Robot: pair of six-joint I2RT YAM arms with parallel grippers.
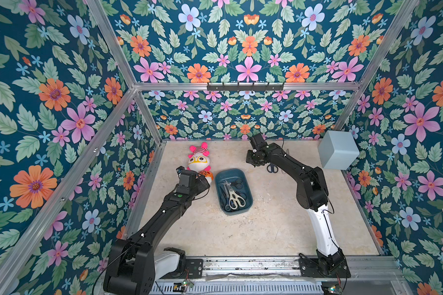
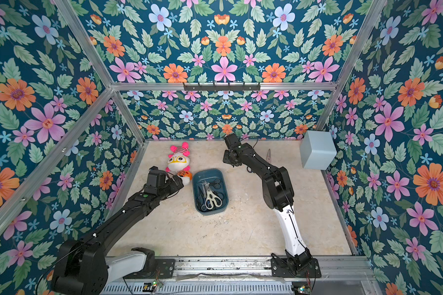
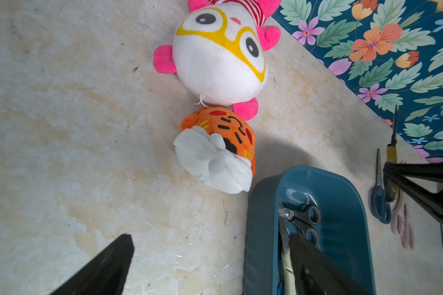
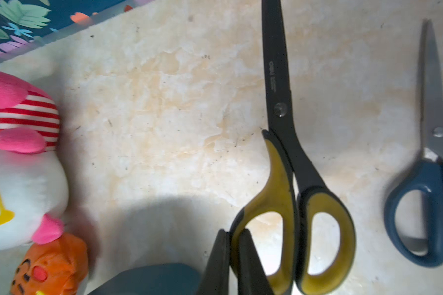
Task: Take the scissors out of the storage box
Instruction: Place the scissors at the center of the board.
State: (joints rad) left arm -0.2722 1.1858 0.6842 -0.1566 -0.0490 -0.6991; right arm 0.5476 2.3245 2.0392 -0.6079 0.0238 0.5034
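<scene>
The dark teal storage box sits mid-table and holds several scissors, among them a cream-handled pair and a black pair. My right gripper is behind and to the right of the box. It is shut on one handle loop of the yellow-black scissors, blades pointing away from it. A blue pair and a pale pink pair lie on the table beside them. My left gripper is open at the box's left rim, one finger over the box.
A white-and-pink plush toy and a small orange plush lie just behind and left of the box, close to my left gripper. A pale grey-blue cube sits at the right wall. Patterned walls close in the table.
</scene>
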